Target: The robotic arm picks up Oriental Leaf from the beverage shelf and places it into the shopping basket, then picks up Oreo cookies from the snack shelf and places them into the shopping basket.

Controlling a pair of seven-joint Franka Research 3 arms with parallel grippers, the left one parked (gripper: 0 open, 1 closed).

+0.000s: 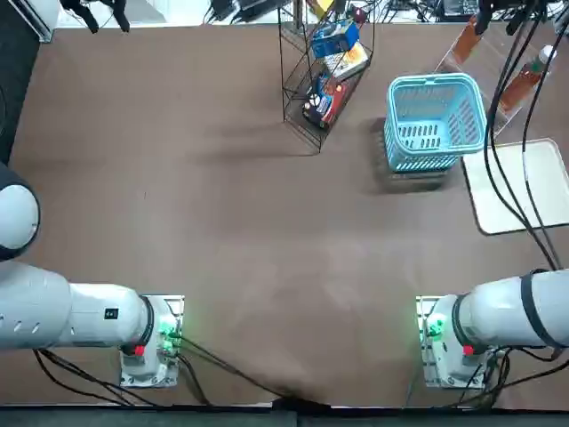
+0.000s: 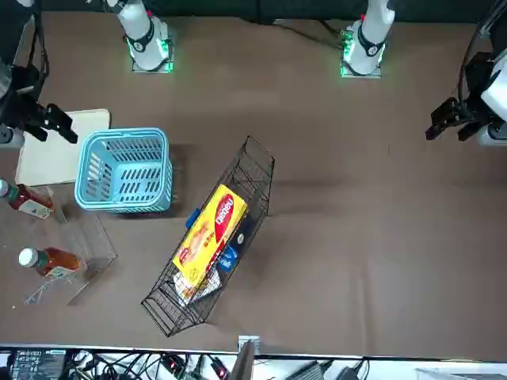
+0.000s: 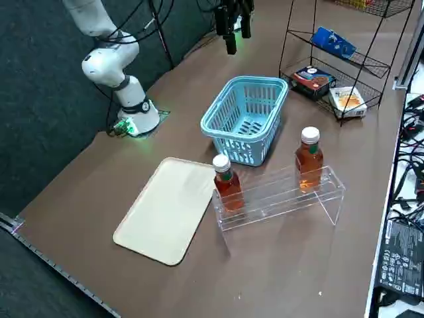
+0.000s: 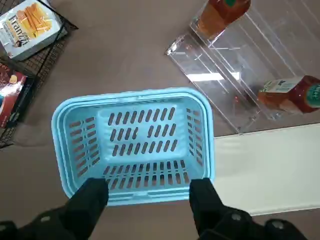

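Fingers (image 4: 89,204) of the right gripper (image 4: 149,189) stand wide apart, released, with nothing held between them. They hang above the table beside the shopping basket (image 3: 232,126), on the side toward the robot; in the right wrist view their tips overlap its near rim. Behind them, the white robotic arm (image 1: 507,311) is mounted at the table's robot-side edge, black cables running along it.

The basket itself is light blue and sits upright, its slotted bottom in plain sight. Near it lies a flat cream tray (image 3: 165,212) with rounded corners.

Next to both, on the far side of the tray from the robot, I see the clear acrylic beverage shelf (image 3: 285,199). It carries two white-capped bottles of orange-brown tea, Oriental Leaf: one bottle (image 3: 228,187) at the end by the tray, the other bottle (image 3: 309,160) further along, both upright and apart.

Across the basket from the tray stands the black wire rack (image 2: 257,174). The bright blue Oreo cookies (image 3: 334,43) lie on its middle level. A yellow pack (image 2: 212,237) is on the level above; underneath, a dark blue-and-red pack (image 3: 313,81) sits beside a white-and-orange box (image 3: 348,101).
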